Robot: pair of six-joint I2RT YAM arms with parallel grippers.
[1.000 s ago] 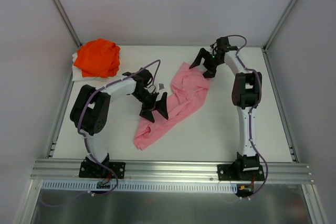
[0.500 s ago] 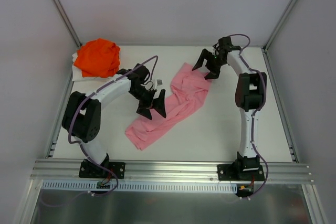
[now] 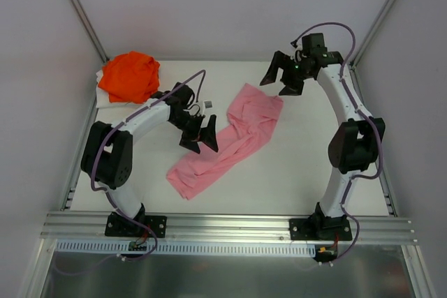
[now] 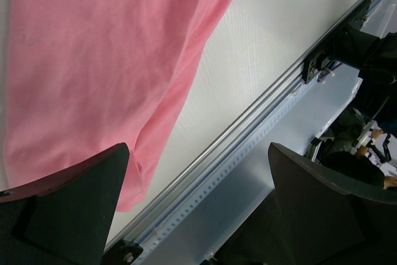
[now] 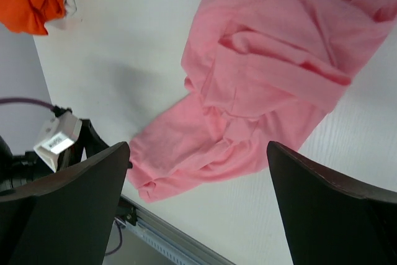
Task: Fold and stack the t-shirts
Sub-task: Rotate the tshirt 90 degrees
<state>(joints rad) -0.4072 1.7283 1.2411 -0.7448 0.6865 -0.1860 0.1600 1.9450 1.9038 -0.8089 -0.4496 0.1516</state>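
Pink t-shirt (image 3: 230, 141): crumpled long strip in the middle of the table (image 3: 293, 165), running 1 to 7 o'clock. Orange t-shirt (image 3: 129, 76): bunched in far corner at 10 o'clock, well apart. Left gripper (image 3: 199, 135) at strip's 9 o'clock edge, jaws spread, empty. Right gripper (image 3: 285, 78) beyond the 1 o'clock end, spread, empty.

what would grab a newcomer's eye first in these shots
The pink t-shirt, lying crumpled in a long diagonal strip across the middle of the white table. Next, the bright orange t-shirt, bunched in the far left corner. The left hand and right hand flank the pink one, both open and empty.
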